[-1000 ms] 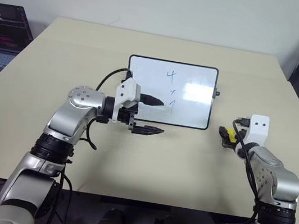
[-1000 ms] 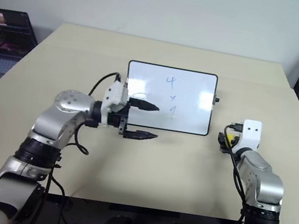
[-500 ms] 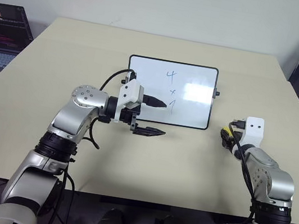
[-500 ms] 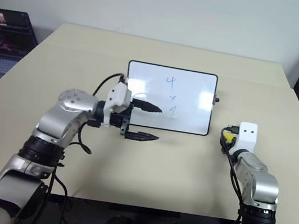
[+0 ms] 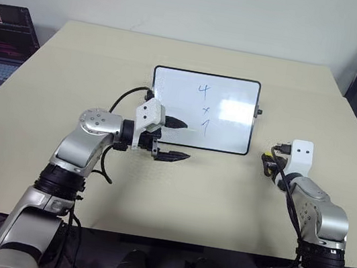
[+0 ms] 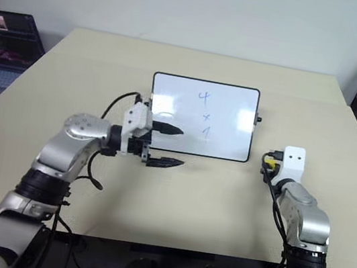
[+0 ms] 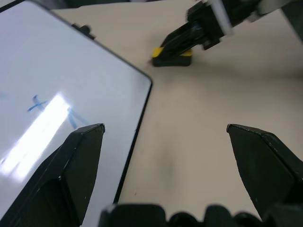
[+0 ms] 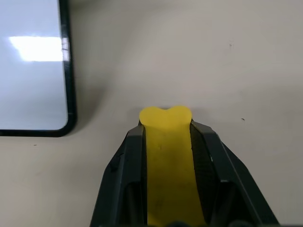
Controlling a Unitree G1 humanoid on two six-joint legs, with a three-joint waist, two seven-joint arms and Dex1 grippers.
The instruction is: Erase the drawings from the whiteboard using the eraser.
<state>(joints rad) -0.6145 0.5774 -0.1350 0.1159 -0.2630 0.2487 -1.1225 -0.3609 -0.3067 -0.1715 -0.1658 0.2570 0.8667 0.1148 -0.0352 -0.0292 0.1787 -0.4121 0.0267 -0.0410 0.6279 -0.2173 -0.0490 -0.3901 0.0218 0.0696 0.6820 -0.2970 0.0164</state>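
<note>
Drifted down and slightly leftward since a second ago, left gripper [image 5: 169, 138] now hangs with fingers spread wide and empty over the near left corner of the whiteboard [image 5: 172, 89], one fingertip above the glossy white, the other out past the black frame above the bare table [image 5: 75, 56]. Farther along, drawings [image 5: 203, 109] sit untouched in blue, a "4", a small "x" and a "7" stacked near the board's middle, not a stroke wiped yet. Over at the right, the big change: right gripper [image 8: 166, 130], wide apart a second ago, now clamped tight on the eraser [image 8: 166, 156], yellow block squeezed between both black fingers with its tip poking out ahead. Eraser held low at the tabletop just beside the board's near right corner, whether resting on it or just clear cannot be told. Meaning for the job: tool secured, pick-up apparently done, wiping not started. Next likely a lift and a carry leftward onto the board toward the marks, dark face down.
</note>
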